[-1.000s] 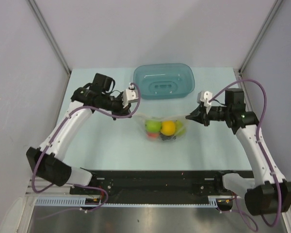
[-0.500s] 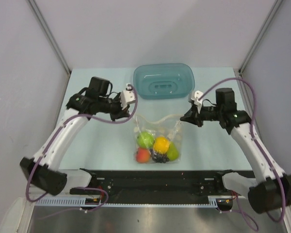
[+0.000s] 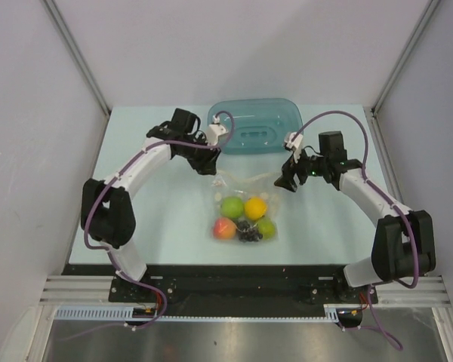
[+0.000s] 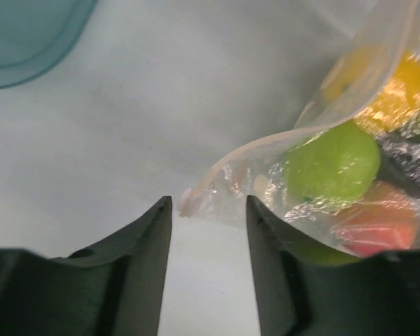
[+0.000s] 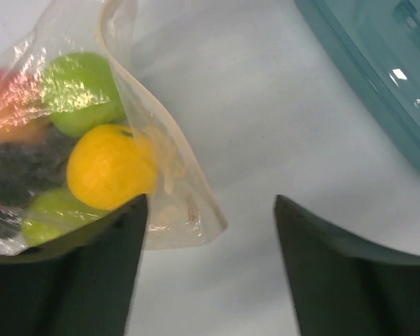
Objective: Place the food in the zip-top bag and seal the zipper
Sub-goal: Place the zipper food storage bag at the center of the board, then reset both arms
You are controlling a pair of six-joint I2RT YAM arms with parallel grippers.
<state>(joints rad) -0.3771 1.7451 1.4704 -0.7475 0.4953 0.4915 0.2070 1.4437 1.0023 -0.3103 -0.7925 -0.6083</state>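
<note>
The pale table [image 3: 151,204] sits between grey walls. The left gripper [image 4: 208,203] has its jaws apart, with nothing in them. A loose bag [image 3: 240,190] corner lies just past the tips. The right gripper [image 5: 210,201] is wide open too, with the other corner lying free between its jaws. A second ago both grippers held the bag up and stretched. Now they have let go, and it lies flat in the middle of the table.

The grippers hang at 11 and 1 o'clock from the bag, and the tub [image 3: 254,124] is at 12. The orange [image 3: 255,207], peach [image 3: 224,228], grapes [image 3: 248,231] and green fruits [image 3: 232,207] are all inside. I think the filling is done. The zipper [image 5: 154,122] looks wavy and not shut, so sealing is left.
</note>
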